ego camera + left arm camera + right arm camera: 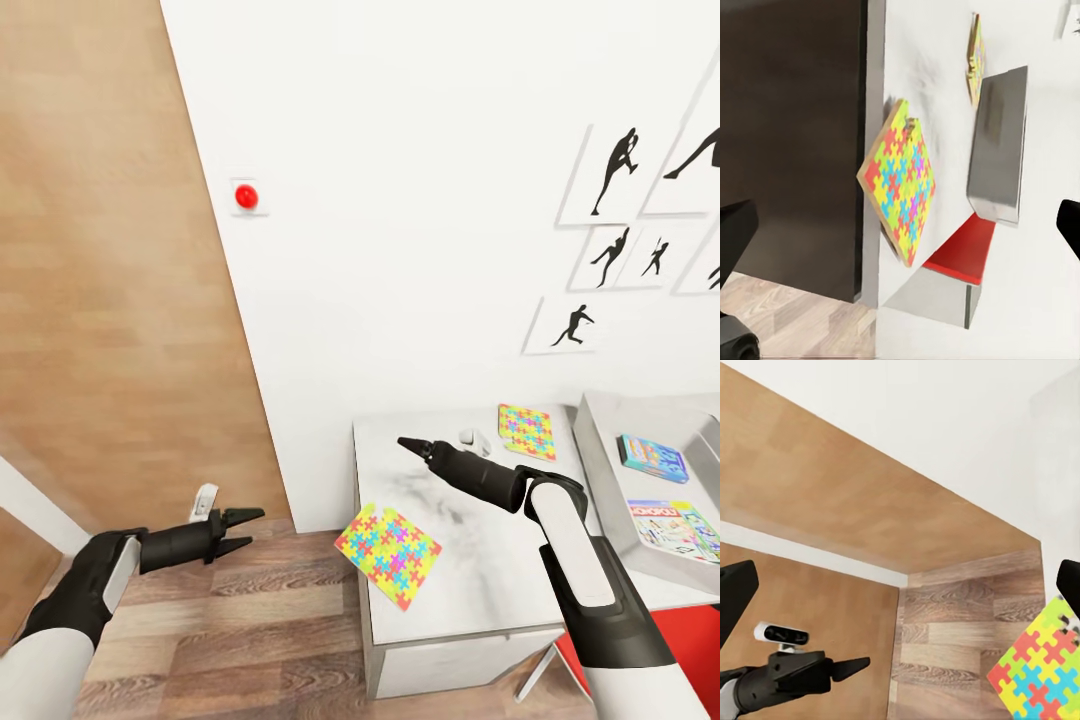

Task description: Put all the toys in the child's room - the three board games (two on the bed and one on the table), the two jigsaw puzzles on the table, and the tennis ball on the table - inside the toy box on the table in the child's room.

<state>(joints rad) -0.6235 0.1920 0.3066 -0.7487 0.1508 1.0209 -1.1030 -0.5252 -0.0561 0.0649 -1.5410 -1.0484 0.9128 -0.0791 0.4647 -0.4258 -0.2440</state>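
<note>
Right gripper [408,443], jaws parted and empty, extends over the surface [470,560]. Left gripper [243,530], jaws parted, empty, hangs above the wood floor [250,640]. 2 jigsaw puzzles: one [388,554] overhanging the surface's near corner, one [527,431] by the wall. Toy box [600,470] holds 2 board games [652,457].

Multicolour jigsaw puzzle [388,541], grey toy box [600,470], black silhouette pictures [570,326], red button [246,197].
</note>
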